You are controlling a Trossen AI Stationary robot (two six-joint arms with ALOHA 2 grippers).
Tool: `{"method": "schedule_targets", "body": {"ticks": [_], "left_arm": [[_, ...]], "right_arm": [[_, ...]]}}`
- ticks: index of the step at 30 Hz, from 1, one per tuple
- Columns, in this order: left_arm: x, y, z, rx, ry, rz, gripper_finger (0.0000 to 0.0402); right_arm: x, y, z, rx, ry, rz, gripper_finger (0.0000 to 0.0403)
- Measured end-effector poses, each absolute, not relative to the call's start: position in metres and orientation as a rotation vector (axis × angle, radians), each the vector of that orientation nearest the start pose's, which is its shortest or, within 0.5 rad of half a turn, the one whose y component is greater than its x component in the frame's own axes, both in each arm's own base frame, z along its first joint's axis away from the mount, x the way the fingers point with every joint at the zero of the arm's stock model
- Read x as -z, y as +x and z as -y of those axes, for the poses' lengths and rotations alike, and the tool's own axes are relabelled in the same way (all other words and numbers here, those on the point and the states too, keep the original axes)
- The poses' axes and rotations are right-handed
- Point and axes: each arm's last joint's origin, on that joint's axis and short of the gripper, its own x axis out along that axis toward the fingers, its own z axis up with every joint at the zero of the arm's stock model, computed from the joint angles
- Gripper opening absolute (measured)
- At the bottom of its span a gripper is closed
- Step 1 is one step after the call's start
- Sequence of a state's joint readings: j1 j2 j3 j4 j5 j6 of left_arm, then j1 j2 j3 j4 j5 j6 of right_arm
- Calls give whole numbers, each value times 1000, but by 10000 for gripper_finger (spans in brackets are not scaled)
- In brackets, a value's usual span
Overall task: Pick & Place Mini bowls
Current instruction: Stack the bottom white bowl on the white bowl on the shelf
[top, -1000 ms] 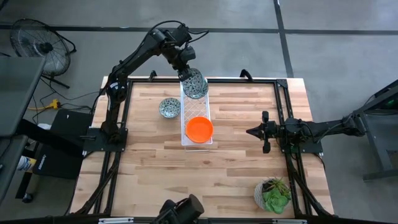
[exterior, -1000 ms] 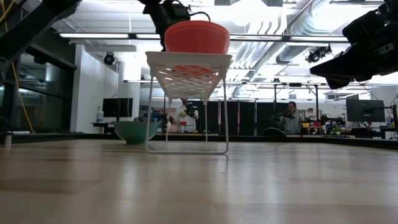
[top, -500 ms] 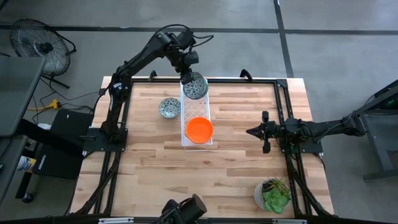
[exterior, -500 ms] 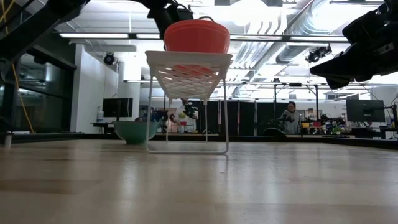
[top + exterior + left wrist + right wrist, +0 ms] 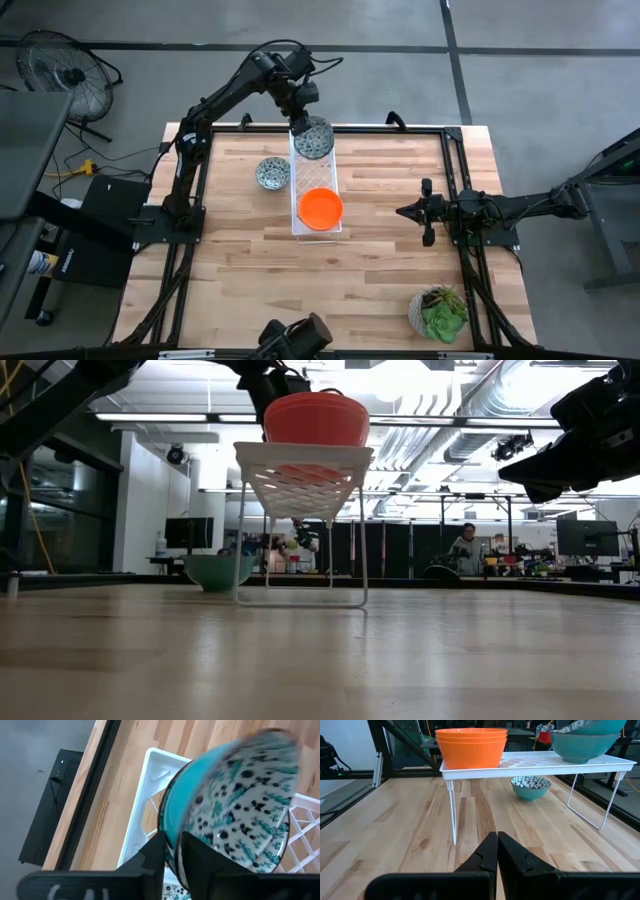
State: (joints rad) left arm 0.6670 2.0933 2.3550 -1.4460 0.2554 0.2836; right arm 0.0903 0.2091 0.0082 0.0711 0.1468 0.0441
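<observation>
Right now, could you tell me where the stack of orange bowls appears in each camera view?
High view: orange bowls at the near end of the white tray, centre of the table.
Low view: orange bowls on top of the tray, upper centre.
Left wrist view: not in it.
Right wrist view: orange bowls on the tray's near corner, upper left.
Shared landmark: the white tray.

Three stacked orange bowls point(image 5: 471, 746), three patterned bowls point(image 5: 272, 173), one tray point(image 5: 308, 182)
</observation>
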Motion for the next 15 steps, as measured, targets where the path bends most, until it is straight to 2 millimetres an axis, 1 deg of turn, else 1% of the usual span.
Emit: {"method": "schedule_targets", "body": {"ticks": [5,12,15], "left_arm": [[-365,326,-247,-201,-280,-1095,81],[-365,326,-247,-188,-287,-1086,83],[-366,327,-247,-177,-257,-1075,83]], "right_arm": [[-156,109,-6,59,29,-128,0],[-156,109,-6,59,29,-128,0],[-156,109,-6,59,29,-127,0]]}}
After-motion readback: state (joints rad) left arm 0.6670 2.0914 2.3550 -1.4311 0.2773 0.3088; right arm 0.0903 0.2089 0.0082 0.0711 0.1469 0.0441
